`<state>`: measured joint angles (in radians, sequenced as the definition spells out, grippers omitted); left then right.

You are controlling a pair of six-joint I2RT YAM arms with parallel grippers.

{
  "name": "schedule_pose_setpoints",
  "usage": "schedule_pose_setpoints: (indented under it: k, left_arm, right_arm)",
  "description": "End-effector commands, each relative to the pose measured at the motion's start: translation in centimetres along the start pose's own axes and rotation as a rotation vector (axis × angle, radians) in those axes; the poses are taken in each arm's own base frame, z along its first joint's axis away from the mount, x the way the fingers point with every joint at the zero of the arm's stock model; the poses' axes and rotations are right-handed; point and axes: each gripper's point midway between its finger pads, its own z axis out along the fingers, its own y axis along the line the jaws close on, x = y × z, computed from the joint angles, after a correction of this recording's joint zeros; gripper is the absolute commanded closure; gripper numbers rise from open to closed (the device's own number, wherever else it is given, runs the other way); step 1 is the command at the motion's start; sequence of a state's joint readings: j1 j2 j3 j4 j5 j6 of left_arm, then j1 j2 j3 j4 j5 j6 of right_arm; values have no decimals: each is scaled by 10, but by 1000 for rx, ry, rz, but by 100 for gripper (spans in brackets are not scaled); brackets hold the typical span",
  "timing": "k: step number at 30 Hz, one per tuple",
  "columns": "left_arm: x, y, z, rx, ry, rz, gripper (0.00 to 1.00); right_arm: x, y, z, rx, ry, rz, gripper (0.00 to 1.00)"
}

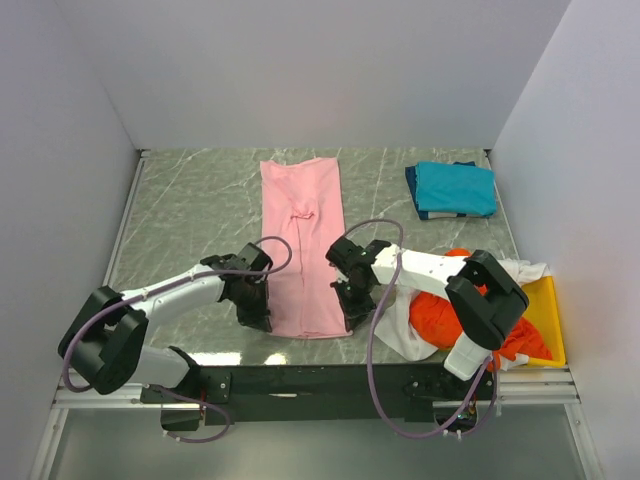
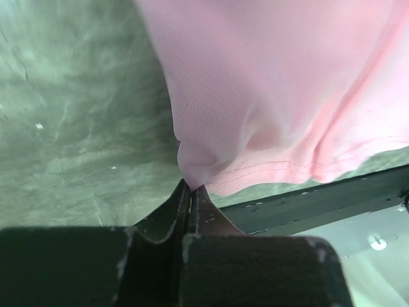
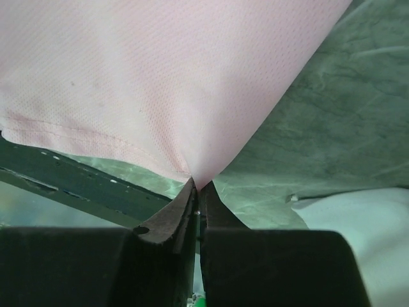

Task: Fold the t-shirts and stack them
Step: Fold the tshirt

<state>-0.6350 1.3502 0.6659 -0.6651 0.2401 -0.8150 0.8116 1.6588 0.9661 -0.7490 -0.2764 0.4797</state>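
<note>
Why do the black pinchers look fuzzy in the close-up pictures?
Left wrist view: the left gripper, right against the lens, looks soft, while the weave of the pink t-shirt is sharp. Right wrist view: same for the right gripper. Top external view: even light, faint shadows, nothing blurred.

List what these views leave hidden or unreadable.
Top view: near corners of the pink t-shirt, under the left gripper and right gripper.
Top view: parts of the orange-red t-shirt, white t-shirt and yellow tray, behind the right arm.
Wrist views: all but the pink hem, cut off by edges.
</note>
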Motion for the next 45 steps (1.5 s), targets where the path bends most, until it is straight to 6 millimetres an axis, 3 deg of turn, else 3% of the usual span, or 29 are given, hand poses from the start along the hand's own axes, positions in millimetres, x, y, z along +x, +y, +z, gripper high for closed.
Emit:
schedule_pose_setpoints:
  k: [1,8,15,20,24,31,32,34,41,45]
  left_arm:
    - [-26,-12,-19,-4,-107,63,100]
    - [-50,-25,-31,-20,-161,102,100]
    - [-93,-29,-51,-36,-244,111,100]
    - [-130,-33,-69,-17,-322,89,100]
    - [-154,-36,-70,7,-337,79,100]
    - [-197,-42,-73,43,-397,42,100]
    - [-216,-46,-77,59,-429,36,100]
    - [-219,-45,-72,55,-417,34,100]
    - [-263,-53,-78,75,-469,36,100]
    - [-280,-52,-72,67,-469,27,99]
  right_arm:
    - [-14,4,-24,21,-53,-6,99]
    - [-33,-2,-38,74,-80,19,100]
    - [-64,-8,-58,105,-155,48,100]
    - [-96,-11,-72,118,-217,59,100]
    - [-132,-13,-88,129,-284,68,100]
    - [-181,-15,-100,125,-355,95,100]
    - [-195,-19,-96,133,-360,103,100]
    - [-205,-18,-103,131,-385,100,100]
    - [-244,-30,-109,160,-426,121,100]
    - [-268,-34,-121,166,-483,136,100]
